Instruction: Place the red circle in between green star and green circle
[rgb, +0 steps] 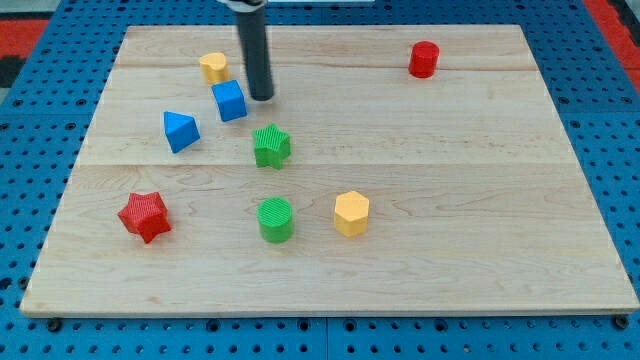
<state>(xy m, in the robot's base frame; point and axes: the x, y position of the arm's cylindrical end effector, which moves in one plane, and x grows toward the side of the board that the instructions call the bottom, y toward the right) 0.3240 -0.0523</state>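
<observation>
Eight blocks lie on the wooden board (480, 200): red circle (424, 59), red star (145, 216), green star (271, 146), green circle (276, 219), two yellow, two blue. My tip (262, 97), a bare rod holding nothing, stands just right of the blue cube (229, 101).

Bright, even overhead light, soft short shadows beside blocks, sharp focus throughout.

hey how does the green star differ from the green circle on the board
The green star has pointed arms; the green circle is a round cylinder. The green star sits nearer the view's top, closer to my tip; the green circle sits below it, beside the yellow hexagon. Both share the same green and ridged tops, with bare board between them.
</observation>
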